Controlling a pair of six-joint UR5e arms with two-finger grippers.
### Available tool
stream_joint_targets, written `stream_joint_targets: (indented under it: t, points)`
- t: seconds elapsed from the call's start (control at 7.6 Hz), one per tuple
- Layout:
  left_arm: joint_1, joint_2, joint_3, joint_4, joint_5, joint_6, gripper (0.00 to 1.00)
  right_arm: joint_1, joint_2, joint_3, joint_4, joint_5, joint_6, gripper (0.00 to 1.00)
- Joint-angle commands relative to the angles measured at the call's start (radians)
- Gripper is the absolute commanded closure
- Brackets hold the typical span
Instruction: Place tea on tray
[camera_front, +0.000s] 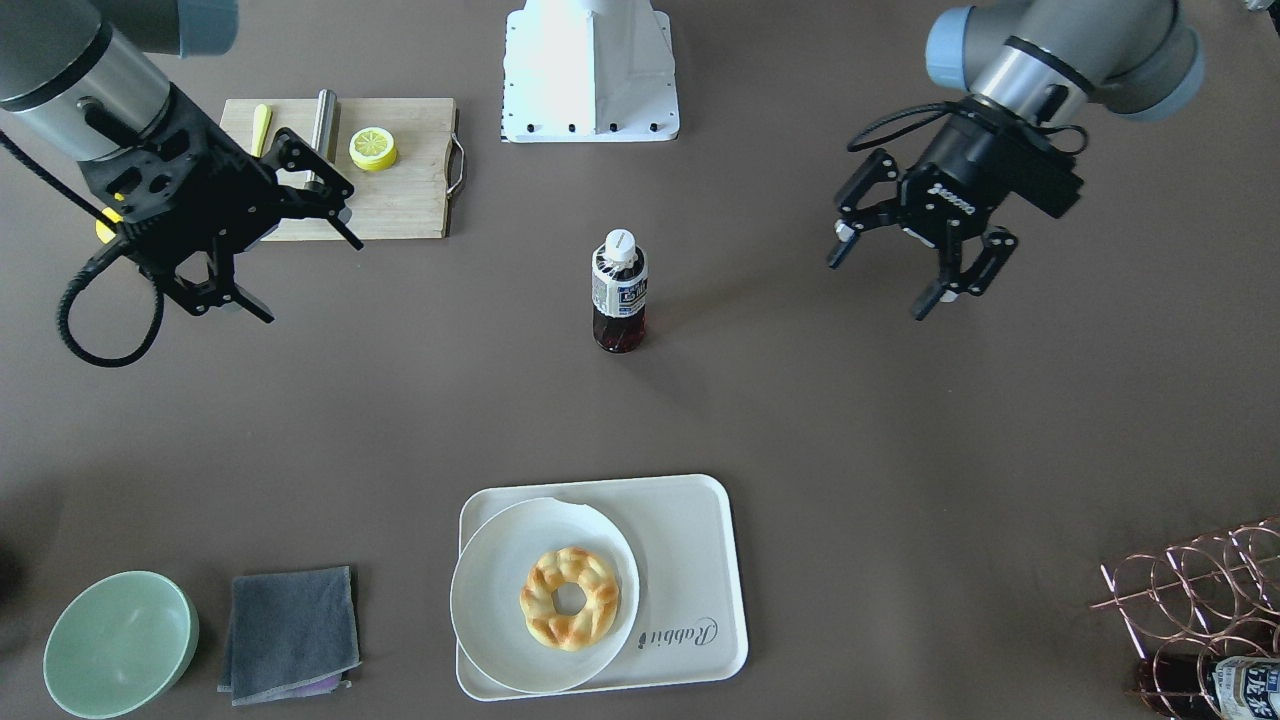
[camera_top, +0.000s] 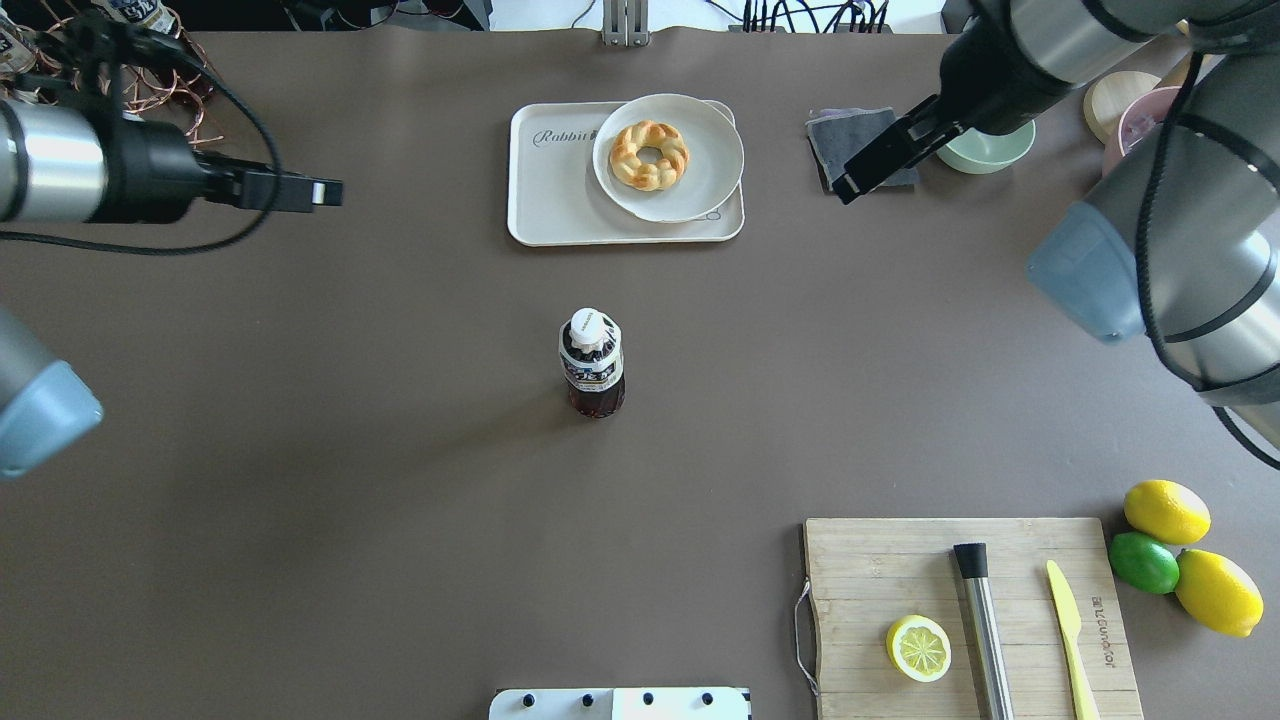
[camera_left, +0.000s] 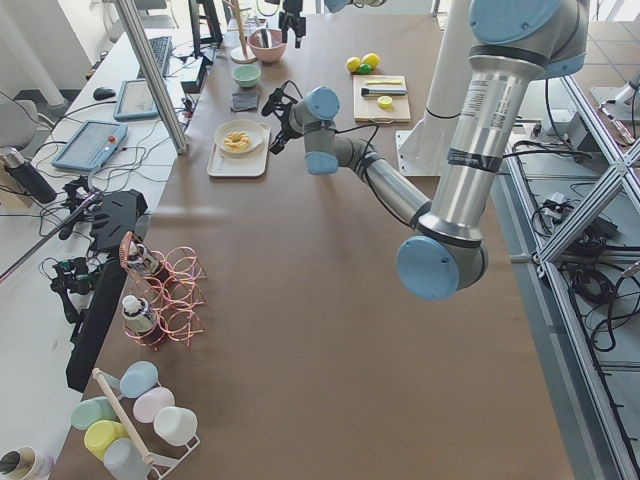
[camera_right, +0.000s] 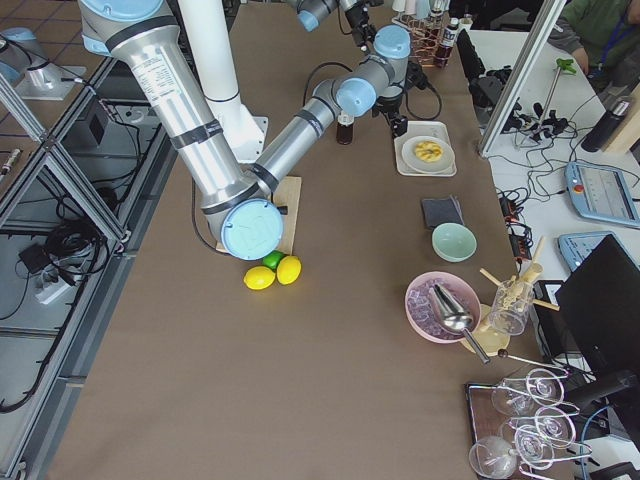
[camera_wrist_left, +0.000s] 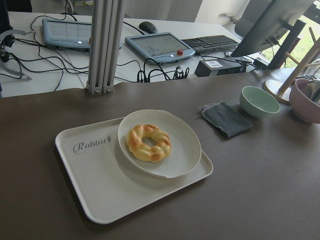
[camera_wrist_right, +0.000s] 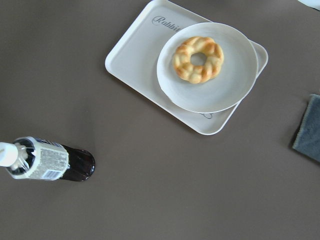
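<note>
The small clear plastic bottle of dark tea (camera_front: 620, 290) is standing upright in the middle of the brown counter (camera_front: 900, 450), and nothing is touching it. In my judgement, the grasp should close around its body under the white cap, keeping it vertical. The left end effector (camera_front: 880, 285) and the right end effector (camera_front: 310, 280) are hanging released, fingers spread, well apart on either side of it. Farther on, the cream-white rectangular plastic tray (camera_front: 690, 560) is carrying a round white plate (camera_front: 490, 590) with a braided doughnut (camera_front: 570, 598). The "Rabbit" side is remaining bare.

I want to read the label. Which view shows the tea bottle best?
Exterior front-facing: the tea bottle stands central, label visible. Overhead is similar; right wrist catches it at the edge; side views, tiny or hidden; left wrist misses it.
</note>
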Motion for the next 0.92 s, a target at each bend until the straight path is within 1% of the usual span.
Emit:
stream_joint_targets:
  t: [0.0, 0.13, 0.26, 0.39, 0.53, 0.66, 0.79]
  points:
    - [-0.409, 0.215, 0.048, 0.036, -0.471, 0.182, 0.01, -0.222, 0.034, 0.016, 0.197, -0.23, 0.186, 0.01]
    - [-0.512, 0.3, 0.103, 0.066, -0.519, 0.343, 0.0, -0.317, 0.041, 0.025, 0.226, -0.361, 0.216, 0.01]
    - [-0.598, 0.326, 0.172, 0.158, -0.533, 0.535, 0.0, -0.41, 0.066, 0.035, 0.227, -0.513, 0.233, 0.01]
    - [-0.658, 0.331, 0.223, 0.303, -0.52, 0.734, 0.0, -0.469, 0.093, 0.034, 0.224, -0.595, 0.236, 0.01]
    - [-0.715, 0.343, 0.271, 0.391, -0.457, 0.92, 0.0, -0.513, 0.107, 0.034, 0.221, -0.666, 0.266, 0.01]
    - [-0.753, 0.348, 0.301, 0.413, -0.432, 0.988, 0.01, -0.569, 0.119, 0.034, 0.219, -0.739, 0.276, 0.01]
    - [-0.763, 0.35, 0.308, 0.412, -0.431, 0.992, 0.01, -0.609, 0.12, 0.029, 0.219, -0.801, 0.286, 0.01]
